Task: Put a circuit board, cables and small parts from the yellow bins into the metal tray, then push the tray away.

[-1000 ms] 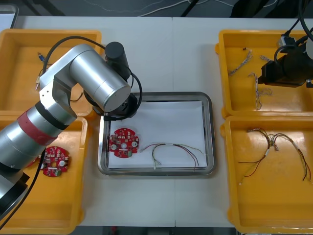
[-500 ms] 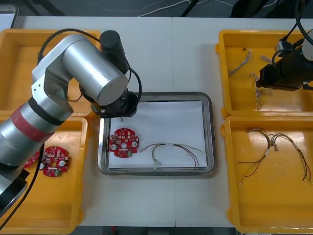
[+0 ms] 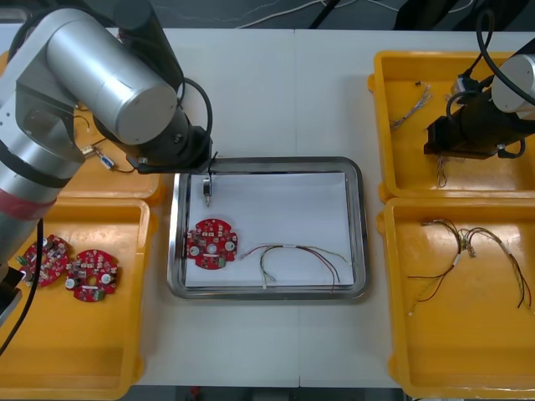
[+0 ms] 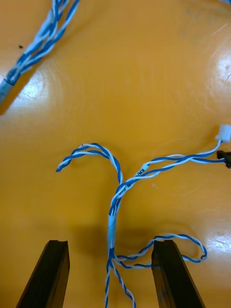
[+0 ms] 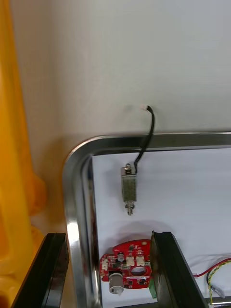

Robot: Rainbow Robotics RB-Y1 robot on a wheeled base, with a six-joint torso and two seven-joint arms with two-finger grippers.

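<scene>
Pulling back leftward from the metal tray (image 3: 362, 225), the left end effector (image 5: 109, 239) hangs wide open. A small metal part (image 3: 207, 189) on its black cable (image 5: 144, 134) now lies in the tray's far-left corner, beyond the circuit board (image 3: 212, 243). The right end effector (image 4: 109, 246) has sunk into the far right bin (image 3: 393, 109), fingers wide astride a twisted blue and white cable (image 4: 115, 202), likely the next pick.
</scene>
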